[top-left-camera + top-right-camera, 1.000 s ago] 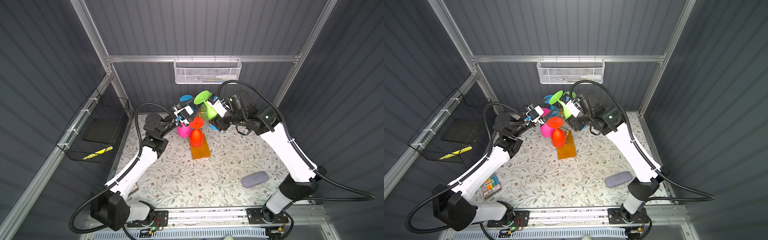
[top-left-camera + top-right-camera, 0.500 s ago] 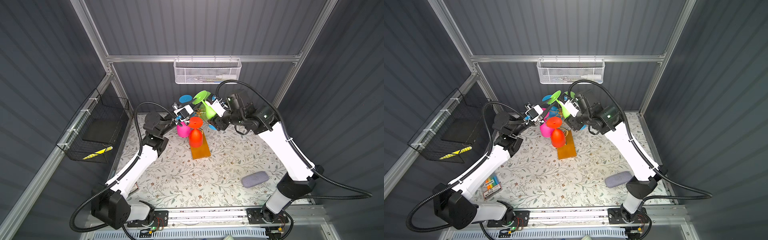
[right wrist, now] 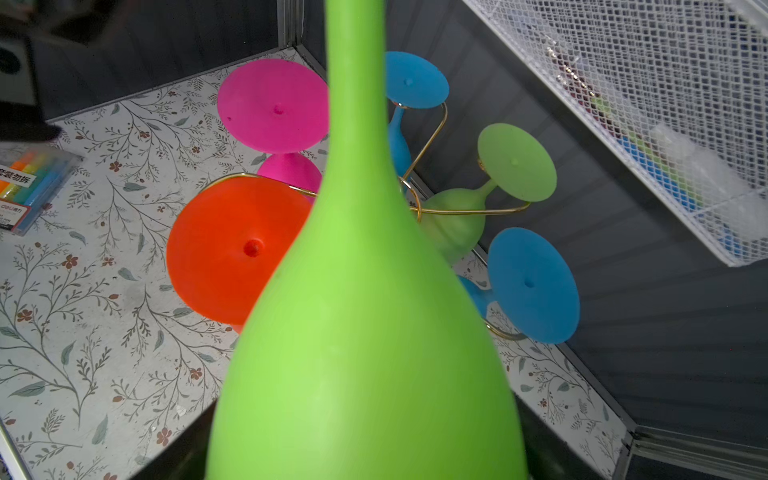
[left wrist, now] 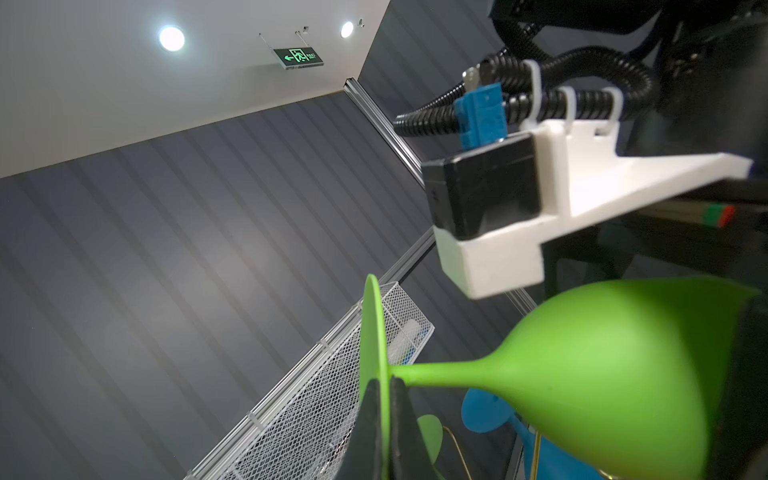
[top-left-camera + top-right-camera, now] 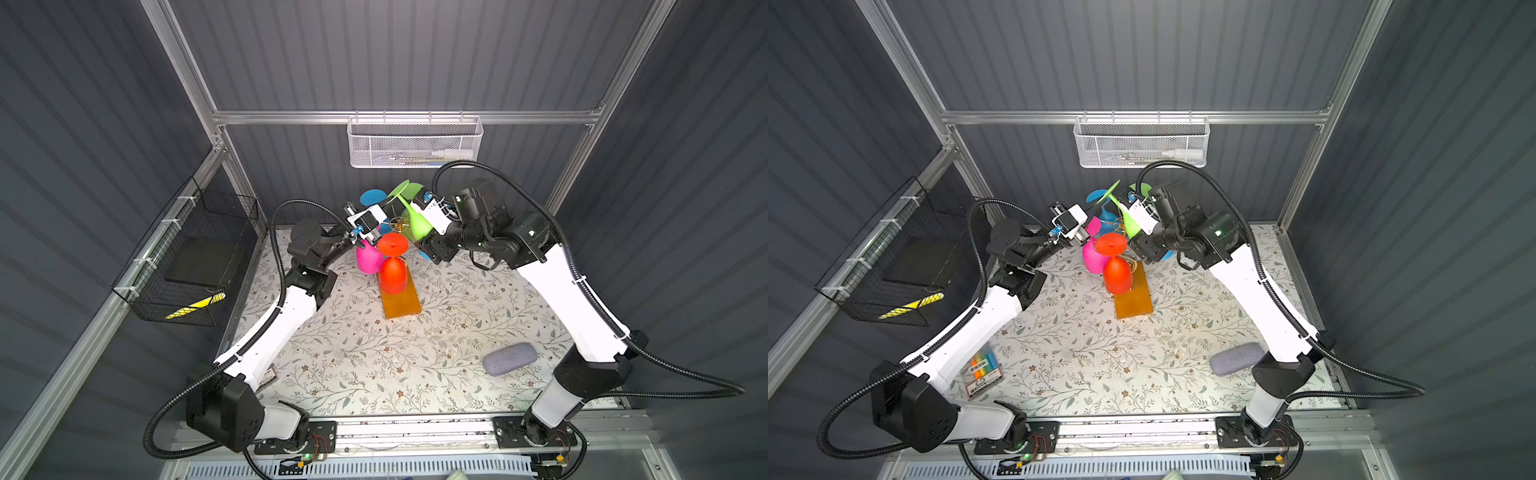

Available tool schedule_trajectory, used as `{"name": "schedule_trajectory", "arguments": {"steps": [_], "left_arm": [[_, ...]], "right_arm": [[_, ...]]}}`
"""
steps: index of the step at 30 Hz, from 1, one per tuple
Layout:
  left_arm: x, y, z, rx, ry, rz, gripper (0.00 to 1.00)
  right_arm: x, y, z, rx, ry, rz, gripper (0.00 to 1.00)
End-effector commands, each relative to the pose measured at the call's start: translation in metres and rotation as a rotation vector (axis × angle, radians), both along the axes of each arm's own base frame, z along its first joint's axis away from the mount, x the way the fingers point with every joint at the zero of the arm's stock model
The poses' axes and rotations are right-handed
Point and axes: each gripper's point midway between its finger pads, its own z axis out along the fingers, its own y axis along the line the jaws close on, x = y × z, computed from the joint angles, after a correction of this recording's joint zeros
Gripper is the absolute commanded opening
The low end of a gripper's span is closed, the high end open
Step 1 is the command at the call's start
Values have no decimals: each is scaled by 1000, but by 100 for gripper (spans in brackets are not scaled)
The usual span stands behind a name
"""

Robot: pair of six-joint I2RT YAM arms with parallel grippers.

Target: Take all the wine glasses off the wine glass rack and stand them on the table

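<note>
The floral-patterned table top carries the wine glass rack close to the rear wall. The green wine glass sits tilted just above the top of the rack, between both arms. The left gripper is clenched on the rim of the glass foot. The right gripper flanks the bowl; whether it presses on the bowl cannot be determined. A red glass and a pink glass hang inverted on the rack.

Matt green wine glass, shiny wire wine glass rack (gold metal)
</note>
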Motion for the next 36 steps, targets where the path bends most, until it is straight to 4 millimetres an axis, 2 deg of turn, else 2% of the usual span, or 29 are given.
{"name": "schedule_trajectory", "arguments": {"steps": [1, 8, 13, 16, 20, 23, 26, 29, 32, 36], "left_arm": [[-22, 0, 35, -76, -51, -56, 0], [-13, 10, 34, -137, 1, 2, 0], [-5, 19, 26, -199, 97, 29, 0], [6, 30, 21, -274, 185, 82, 0], [15, 43, 8, -343, 322, 134, 0], [22, 51, -1, -405, 413, 163, 0], [31, 61, -13, -478, 495, 198, 0], [30, 65, -18, -514, 544, 190, 0], [26, 67, -19, -533, 570, 169, 0], [21, 68, -20, -540, 601, 150, 0]], "right_arm": [[-6, 5, -6, -12, 26, 23, 83], [-7, 2, 9, 40, -23, 10, 92], [-8, -1, 24, 95, -67, 2, 95], [-13, -6, 37, 156, -90, 9, 96], [-27, -16, 57, 288, -103, 58, 96], [-46, -24, 71, 409, -115, 123, 96], [-61, -33, 76, 510, -100, 176, 96], [-69, -44, 75, 591, -80, 192, 95], [-72, -52, 77, 659, -65, 201, 94], [-63, -58, 79, 740, -33, 178, 87]]}}
